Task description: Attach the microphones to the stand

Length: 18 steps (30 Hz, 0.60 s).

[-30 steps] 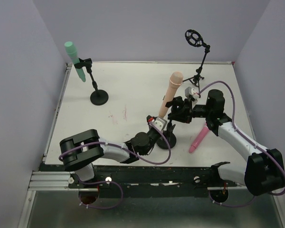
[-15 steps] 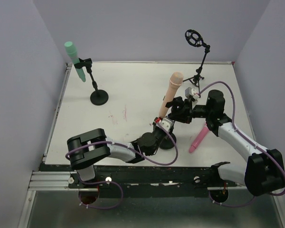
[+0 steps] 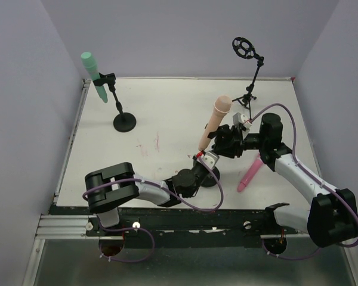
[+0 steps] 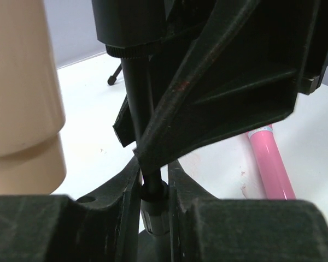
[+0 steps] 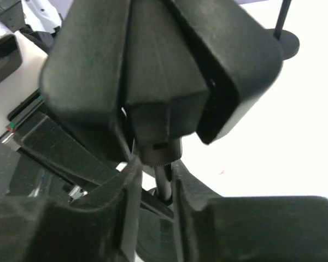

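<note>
Closed left gripper (image 4: 153, 188) tight on black stand pole (image 4: 136, 109) since a second ago. Tilted peach microphone (image 3: 213, 122) lower. Cannot tell whether right gripper (image 5: 153, 166), astride same pole, grips.

White tabletop (image 3: 167, 113), matte, with a few faint reddish smears (image 3: 149, 144) near its middle. Plain lavender walls close it in: back wall (image 3: 185, 36), left wall (image 3: 24, 89), right wall (image 3: 340, 65). Aluminium rail (image 3: 59, 226) along the near edge, left side. Grey metal surface (image 3: 185, 268) below. Light even, shadows soft.
</note>
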Available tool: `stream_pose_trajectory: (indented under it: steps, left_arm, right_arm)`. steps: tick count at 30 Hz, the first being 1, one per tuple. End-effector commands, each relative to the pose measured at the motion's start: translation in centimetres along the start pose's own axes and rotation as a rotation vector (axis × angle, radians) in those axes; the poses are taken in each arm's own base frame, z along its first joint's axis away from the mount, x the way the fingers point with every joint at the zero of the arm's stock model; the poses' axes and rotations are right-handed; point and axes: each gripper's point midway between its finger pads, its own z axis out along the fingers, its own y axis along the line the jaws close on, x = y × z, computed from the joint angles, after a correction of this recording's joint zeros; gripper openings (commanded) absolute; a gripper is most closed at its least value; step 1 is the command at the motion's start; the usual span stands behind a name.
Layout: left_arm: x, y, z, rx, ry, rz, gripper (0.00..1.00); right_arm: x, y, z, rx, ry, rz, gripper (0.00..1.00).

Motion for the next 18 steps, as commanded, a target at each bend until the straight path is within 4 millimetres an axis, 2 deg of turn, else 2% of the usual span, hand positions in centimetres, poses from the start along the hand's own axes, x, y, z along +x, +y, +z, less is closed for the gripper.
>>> stream_pose_trajectory:
  steps: [1, 2, 5, 6, 8, 12, 15, 18]
  left_arm:
    - [-1.2, 1.5, -0.6, -0.031, -0.036, 0.018, 0.0]
    - [-1.5, 1.7, -0.7, -0.027, -0.044, 0.016, 0.0]
    - [-2.1, 2.7, -1.3, -0.032, -0.068, 0.01, 0.0]
    - [-2.2, 3.2, -1.6, -0.037, -0.073, 0.013, 0.0]
    - [-2.5, 4.2, -2.1, -0.047, -0.087, 0.024, 0.0]
    - [-2.6, 7.7, -2.9, -0.089, -0.103, 0.03, 0.0]
    - [-2.6, 11.4, -3.1, -0.14, -0.108, 0.039, 0.0]
    - [-2.8, 16.1, -2.6, -0.243, -0.102, 0.095, 0.0]
  right_arm:
    - [-0.7, 1.8, -0.3, -0.09, -0.011, -0.037, 0.45]
    - [-0.7, 1.9, -0.3, -0.097, -0.011, -0.037, 0.5]
    - [-0.8, 2.2, -0.4, -0.106, -0.008, -0.048, 0.74]
    - [-1.0, 2.1, -0.5, -0.103, -0.007, -0.053, 0.79]
    - [-1.2, 2.0, -0.8, -0.097, -0.008, -0.058, 0.83]
    - [-1.5, 1.5, -1.3, -0.07, -0.01, -0.064, 0.86]
    - [-1.5, 1.4, -1.5, -0.059, -0.009, -0.068, 0.86]
    - [-1.4, 1.2, -1.5, -0.05, -0.007, -0.068, 0.86]
